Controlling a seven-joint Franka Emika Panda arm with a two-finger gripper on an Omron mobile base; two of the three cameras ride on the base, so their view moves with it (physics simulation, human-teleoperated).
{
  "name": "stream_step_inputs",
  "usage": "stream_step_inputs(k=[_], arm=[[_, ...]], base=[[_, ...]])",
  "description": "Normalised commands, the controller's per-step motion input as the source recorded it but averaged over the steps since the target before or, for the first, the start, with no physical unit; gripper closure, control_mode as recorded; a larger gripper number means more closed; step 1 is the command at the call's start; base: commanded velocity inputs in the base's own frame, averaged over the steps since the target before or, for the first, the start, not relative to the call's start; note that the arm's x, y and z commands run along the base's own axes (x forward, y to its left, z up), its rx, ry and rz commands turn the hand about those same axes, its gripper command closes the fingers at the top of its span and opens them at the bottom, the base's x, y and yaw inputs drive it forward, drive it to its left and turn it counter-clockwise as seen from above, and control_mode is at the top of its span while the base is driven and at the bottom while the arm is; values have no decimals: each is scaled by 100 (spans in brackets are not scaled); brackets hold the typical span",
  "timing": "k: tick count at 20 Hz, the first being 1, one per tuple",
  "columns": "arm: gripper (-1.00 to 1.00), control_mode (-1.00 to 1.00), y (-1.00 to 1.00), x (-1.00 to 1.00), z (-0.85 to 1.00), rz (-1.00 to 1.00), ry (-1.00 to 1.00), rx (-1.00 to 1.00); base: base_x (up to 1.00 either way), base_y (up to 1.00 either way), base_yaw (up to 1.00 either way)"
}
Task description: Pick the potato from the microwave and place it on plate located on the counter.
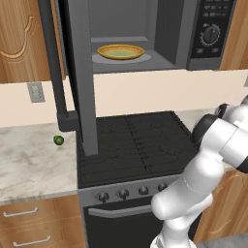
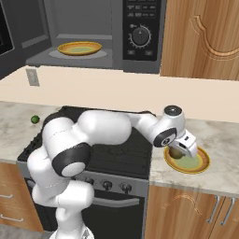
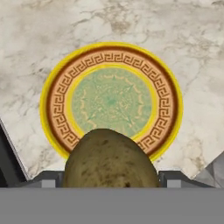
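- The pincer [image 2: 179,150] pinches the potato [image 3: 111,159], which sits low in the hand view with a dark finger at each side; held this way, it can be carried over and let go from above
- Right below lies the plate [image 3: 52,103], yellow-rimmed with a brown key-pattern band and a green centre; the potato hangs over its near rim, so I judge it wants a little more reach toward the middle before it is let go
- The plate rests on the marbled table [image 2: 219,135] to the right of the black stove top [image 1: 131,145], within easy reach of the arm
- Further off, left of the stove, a small green ball [image 1: 58,140] lies on the stone
- Farthest, the microwave [image 2: 140,32] stands with its door [image 1: 85,72] swung open, and a second plate [image 1: 120,52] inside
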Motion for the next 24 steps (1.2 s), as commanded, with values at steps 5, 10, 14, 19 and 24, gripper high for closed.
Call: stream_step_inputs(k=[5, 10, 14, 19, 24], arm=[[100, -100, -23, 23, -39, 0, 0, 1], [100, -100, -13, 30, -15, 0, 0, 0], [-100, -100, -3, 9, -1, 0, 0, 0], [-100, -100, 0, 0, 0, 0, 0, 0], [-100, -100, 0, 7, 0, 0, 0, 0]], base=[[0, 0, 0], [0, 0, 0], [0, 0, 0], [0, 0, 0], [0, 0, 0]])
